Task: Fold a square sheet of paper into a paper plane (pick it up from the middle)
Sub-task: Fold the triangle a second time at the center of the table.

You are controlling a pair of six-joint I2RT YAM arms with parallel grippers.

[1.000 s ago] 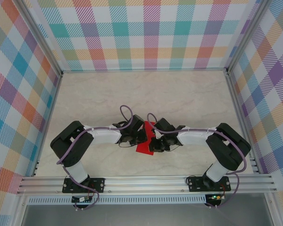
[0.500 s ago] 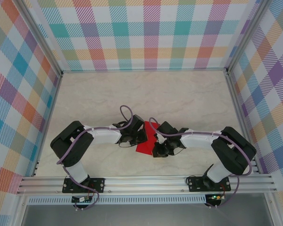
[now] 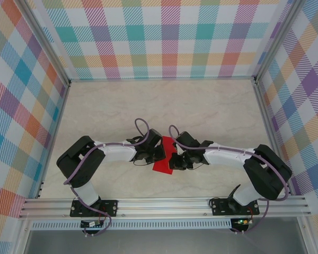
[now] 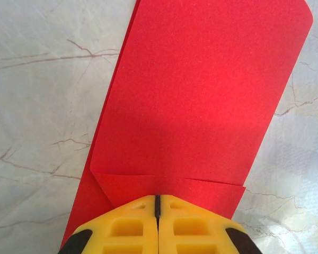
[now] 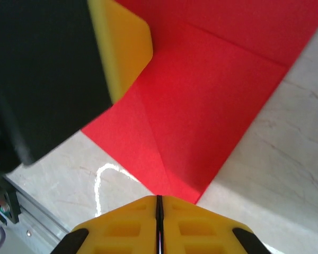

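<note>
Since a second back the right arm point(image 3: 228, 155) has stretched out flatter, elbow swung wide, lifting the right jaws a little. The left arm point(image 3: 116, 151) hasn't budged. Both sets are clenched, pads flush, gripping nothing. The left jaws sit on top of the thin bright red square sheet of paper point(image 4: 201, 95), right at a small folded-over flap. The right jaws hover just off its near corner, by a diagonal crease. The paper lies flat on the pale marbled bench point(image 3: 212, 106) between them. Early days, probably: doubled over, a few creases, no nose or wings yet.
</note>
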